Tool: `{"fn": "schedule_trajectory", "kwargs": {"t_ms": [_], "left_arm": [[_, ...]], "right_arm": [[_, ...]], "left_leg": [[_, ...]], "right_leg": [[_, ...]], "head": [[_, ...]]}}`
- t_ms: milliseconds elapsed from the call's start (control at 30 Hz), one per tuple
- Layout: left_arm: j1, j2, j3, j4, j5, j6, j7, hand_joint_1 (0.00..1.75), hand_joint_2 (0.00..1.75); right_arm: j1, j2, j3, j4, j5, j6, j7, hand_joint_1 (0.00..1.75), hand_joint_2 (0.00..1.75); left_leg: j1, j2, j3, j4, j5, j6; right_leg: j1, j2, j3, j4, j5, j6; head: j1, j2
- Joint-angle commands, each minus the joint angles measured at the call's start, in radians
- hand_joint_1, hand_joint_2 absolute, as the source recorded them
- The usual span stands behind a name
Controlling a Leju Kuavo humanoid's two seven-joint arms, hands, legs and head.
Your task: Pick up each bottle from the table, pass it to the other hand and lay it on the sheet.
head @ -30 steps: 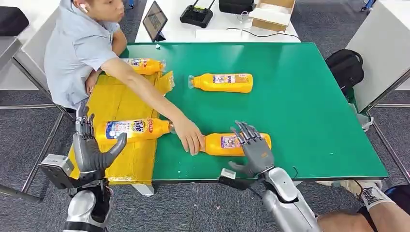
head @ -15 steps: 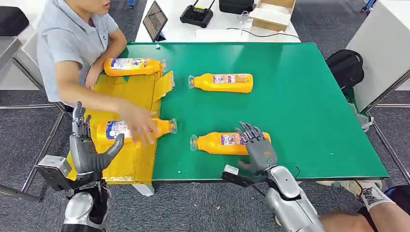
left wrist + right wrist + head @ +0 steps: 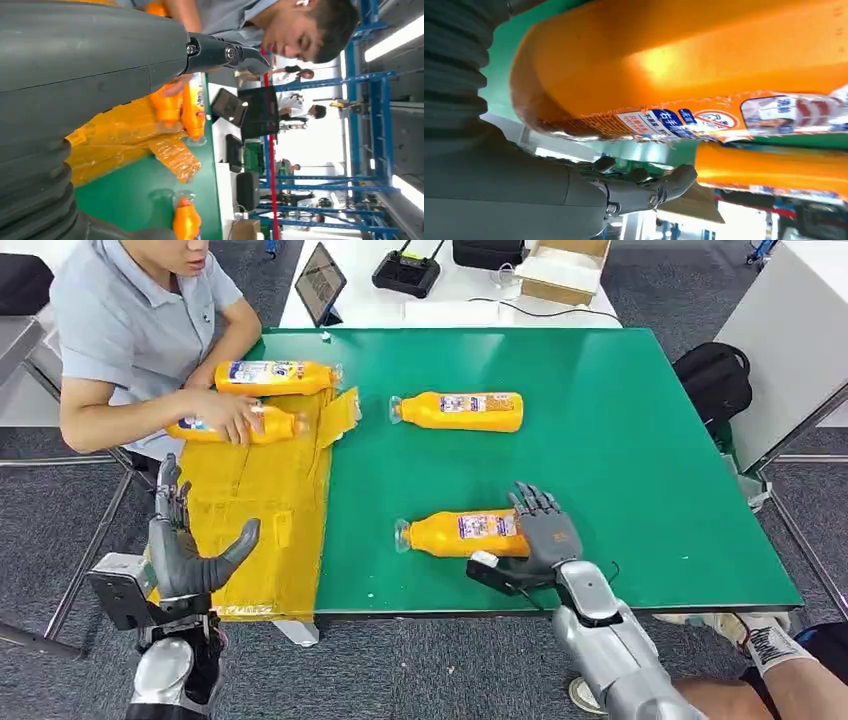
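Since the earlier frames the person's hand had drawn back across the yellow sheet, carrying one bottle from just ahead of the left hand to the sheet's far end, close beside another bottle already lying there. Over the same span the right hand had settled further down onto the near bottle.

On the left, the left hand hovered at the sheet's near edge, fingers apart and thumb out, holding nothing; it looked ready to receive. Well beyond and between the two hands, a far bottle lay on its side on the green table.

On the right, the right hand lay over the base end of the near bottle, fingers draped across the top. The right wrist view showed the orange body tight against the palm and the thumb beneath, but the grasp had not yet closed.

To do this step well, the fingers probably needed to wrap the body firmly before any lift, since a rounded plastic bottle might roll or slip. Gripping near the base would leave the neck end free for the left hand to take.

All the bottles looked full of orange liquid, with clear caps on.
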Motion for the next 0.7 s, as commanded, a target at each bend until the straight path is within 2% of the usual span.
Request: {"fn": "schedule_trajectory", "kwargs": {"t_ms": [33, 133, 267, 300, 333, 367, 433, 533, 700], "left_arm": [[-0.032, 0.016, -0.005, 0.083, -0.012, -0.005, 0.025, 0.00, 1.75], [-0.045, 0.022, 0.002, 0.095, -0.017, 0.001, 0.030, 0.00, 1.75], [-0.067, 0.026, 0.002, 0.124, -0.011, -0.010, 0.042, 0.00, 1.75], [-0.074, 0.027, -0.002, 0.135, -0.011, -0.012, 0.042, 0.00, 1.75], [-0.083, 0.031, -0.008, 0.149, -0.006, -0.020, 0.042, 0.00, 1.75], [-0.086, 0.031, -0.010, 0.154, -0.005, -0.020, 0.042, 0.00, 1.75], [-0.093, 0.034, -0.016, 0.164, 0.001, -0.023, 0.041, 0.00, 1.75], [-0.106, 0.037, -0.023, 0.178, 0.009, -0.024, 0.039, 0.00, 1.75], [-0.128, 0.042, -0.040, 0.205, 0.023, -0.029, 0.033, 0.00, 1.75]], "right_arm": [[-0.123, -0.001, 0.035, 0.197, 0.049, 0.007, 0.052, 0.00, 1.75], [-0.155, 0.006, 0.038, 0.225, 0.045, 0.048, 0.047, 0.00, 1.75], [-0.198, 0.011, 0.020, 0.298, -0.021, 0.138, -0.014, 0.00, 1.75], [-0.208, 0.008, 0.023, 0.319, -0.032, 0.154, -0.035, 0.21, 1.75], [-0.215, 0.008, 0.009, 0.345, -0.068, 0.180, -0.070, 1.31, 1.75], [-0.212, 0.004, 0.010, 0.350, -0.072, 0.173, -0.076, 1.31, 1.75], [-0.217, 0.005, 0.003, 0.374, -0.104, 0.184, -0.110, 1.47, 1.75], [-0.215, -0.001, 0.003, 0.392, -0.133, 0.195, -0.151, 1.50, 1.75], [-0.209, -0.009, -0.008, 0.416, -0.190, 0.209, -0.217, 1.68, 1.75]], "left_leg": [[0.000, 0.000, 0.005, -0.001, -0.001, 0.001], [0.001, 0.001, 0.008, -0.001, -0.002, 0.002], [0.000, 0.001, 0.004, -0.001, -0.001, 0.001], [0.001, 0.001, 0.006, 0.000, -0.001, 0.001], [0.000, 0.000, 0.004, -0.001, 0.000, 0.001], [0.000, 0.000, 0.006, -0.001, -0.001, 0.001], [0.000, -0.001, 0.006, -0.001, 0.000, 0.001], [0.001, -0.001, 0.008, -0.001, -0.001, 0.001], [0.001, -0.004, 0.007, -0.002, 0.000, 0.001]], "right_leg": [[0.001, -0.001, 0.005, -0.001, -0.001, -0.003], [0.002, -0.001, 0.009, -0.001, -0.002, -0.005], [0.001, 0.000, 0.004, -0.001, 0.000, -0.002], [0.001, -0.001, 0.006, -0.001, -0.001, -0.003], [0.001, -0.001, 0.004, -0.001, 0.000, -0.002], [0.001, -0.002, 0.007, -0.001, -0.001, -0.004], [0.001, -0.002, 0.006, -0.001, -0.001, -0.003], [0.002, -0.003, 0.008, -0.002, -0.001, -0.004], [0.001, -0.005, 0.008, -0.002, -0.001, -0.003]], "head": [[0.000, 0.000], [0.000, 0.000], [0.000, 0.000], [0.000, 0.000], [0.000, 0.000], [0.000, 0.000], [0.000, 0.000], [0.000, 0.000], [0.000, 0.000]]}}
